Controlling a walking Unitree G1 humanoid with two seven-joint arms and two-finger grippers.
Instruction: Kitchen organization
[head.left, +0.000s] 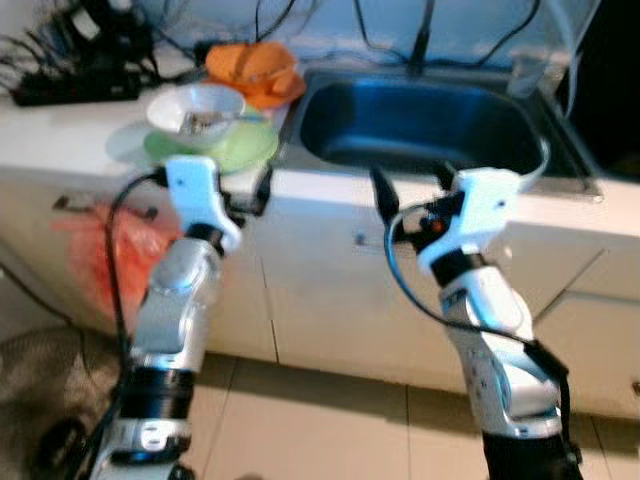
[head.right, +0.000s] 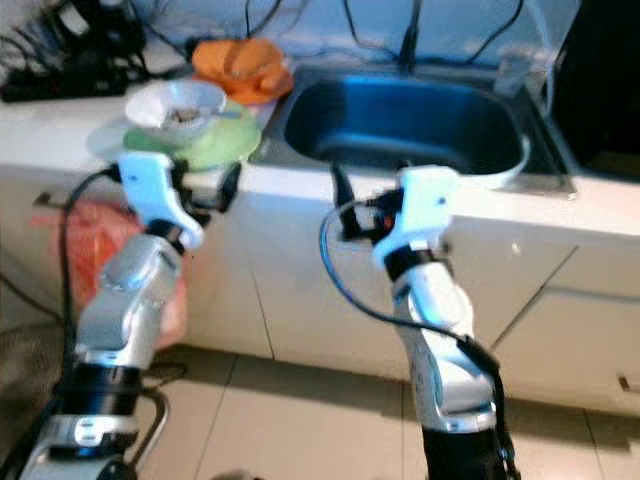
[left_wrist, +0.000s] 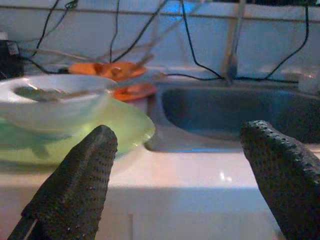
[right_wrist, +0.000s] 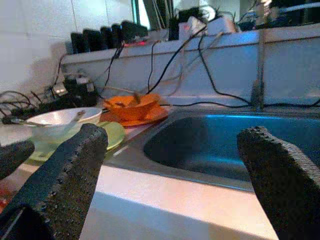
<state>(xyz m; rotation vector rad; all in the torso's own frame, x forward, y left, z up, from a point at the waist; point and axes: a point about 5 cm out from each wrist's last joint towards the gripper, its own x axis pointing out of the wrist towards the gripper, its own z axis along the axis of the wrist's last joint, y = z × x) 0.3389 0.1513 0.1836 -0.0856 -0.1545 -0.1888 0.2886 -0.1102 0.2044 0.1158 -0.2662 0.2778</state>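
A white bowl (head.left: 196, 108) with a utensil in it sits on a light green plate (head.left: 225, 148) on the white counter, just left of the steel sink (head.left: 420, 125). Behind them stands an orange bowl (head.left: 255, 68) on an orange plate. My left gripper (head.left: 250, 198) is raised at the counter's front edge, below the green plate, open and empty. My right gripper (head.left: 412, 185) is raised at the edge in front of the sink, also open and empty. In the left wrist view the bowl (left_wrist: 50, 102) and plate (left_wrist: 120, 125) lie just beyond the fingers (left_wrist: 75, 185).
Black power strips and cables (head.left: 75, 80) crowd the counter's back left. A faucet stem (left_wrist: 232, 50) rises behind the sink, and a clear cup (head.left: 527, 70) stands at its far right. A red-orange bag (head.left: 110, 250) hangs on the cabinet front. Tiled floor (head.left: 330, 420) lies below.
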